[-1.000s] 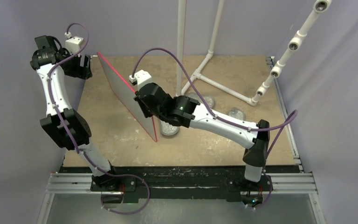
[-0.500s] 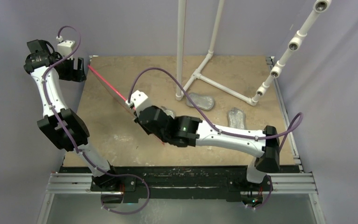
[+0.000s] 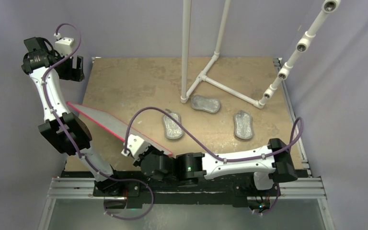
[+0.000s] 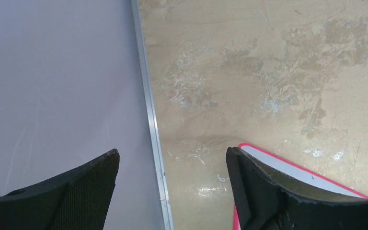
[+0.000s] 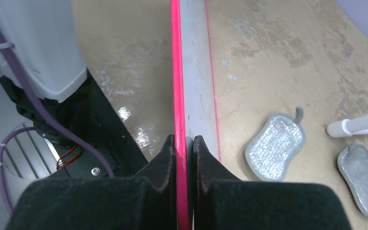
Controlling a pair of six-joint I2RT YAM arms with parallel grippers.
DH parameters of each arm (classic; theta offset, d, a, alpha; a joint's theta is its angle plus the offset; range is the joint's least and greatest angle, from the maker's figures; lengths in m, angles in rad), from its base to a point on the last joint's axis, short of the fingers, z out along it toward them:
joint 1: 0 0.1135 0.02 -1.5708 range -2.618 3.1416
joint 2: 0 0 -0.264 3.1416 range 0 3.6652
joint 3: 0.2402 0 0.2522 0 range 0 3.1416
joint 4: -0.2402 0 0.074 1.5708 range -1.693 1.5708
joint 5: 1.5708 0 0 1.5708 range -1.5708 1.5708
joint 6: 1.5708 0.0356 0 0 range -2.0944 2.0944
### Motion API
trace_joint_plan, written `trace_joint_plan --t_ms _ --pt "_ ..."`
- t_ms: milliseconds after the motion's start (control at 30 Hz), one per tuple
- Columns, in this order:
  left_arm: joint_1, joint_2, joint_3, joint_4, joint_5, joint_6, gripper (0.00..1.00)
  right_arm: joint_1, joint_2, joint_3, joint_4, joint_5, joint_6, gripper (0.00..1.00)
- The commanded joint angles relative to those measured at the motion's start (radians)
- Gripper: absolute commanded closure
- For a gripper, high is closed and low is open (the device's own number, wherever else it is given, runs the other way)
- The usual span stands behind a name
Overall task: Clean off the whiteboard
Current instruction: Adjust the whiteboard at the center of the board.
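The whiteboard [image 3: 106, 123], white with a thin red rim, lies low and tilted over the near left of the table. My right gripper [image 3: 141, 152] is shut on its near edge; in the right wrist view the red rim [image 5: 177, 96] runs between the two fingers [image 5: 165, 155]. One rounded corner of the board shows in the left wrist view [image 4: 287, 165]. My left gripper [image 3: 75, 67] is open and empty, raised over the table's far left corner, apart from the board. No scribbles show on the visible face.
Three silvery-grey oval pads lie on the table: one [image 3: 172, 125] near the middle, one [image 3: 206, 103] by the pipe foot, one [image 3: 243, 124] to the right. A white pipe frame [image 3: 215, 72] stands at the back. The table's metal left edge [image 4: 149, 110] runs under the left gripper.
My right arm has pulled the whiteboard down and toward the near left edge, from standing upright to lying low. My left arm has stayed near the far left corner.
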Motion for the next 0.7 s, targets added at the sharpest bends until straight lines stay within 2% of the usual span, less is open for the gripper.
trace_joint_plan --t_ms 0,167,367,567,667 --pt "0.002 -0.014 0.019 0.003 -0.020 0.014 0.18 0.015 0.185 -0.066 -0.154 -0.071 0.222 1.00" --pt "0.003 -0.010 0.016 0.009 -0.017 0.011 0.18 0.023 0.267 0.019 -0.242 0.022 0.189 1.00" --pt "0.003 0.015 0.010 0.008 0.003 -0.005 0.17 0.022 0.260 -0.009 -0.256 0.059 0.153 1.00" --pt "0.003 0.021 0.007 0.006 0.021 -0.014 0.15 0.022 0.251 -0.069 -0.149 0.052 0.121 1.00" --pt "0.003 0.019 0.010 0.007 0.019 -0.012 0.15 0.025 0.238 -0.114 -0.025 0.010 0.098 1.00"
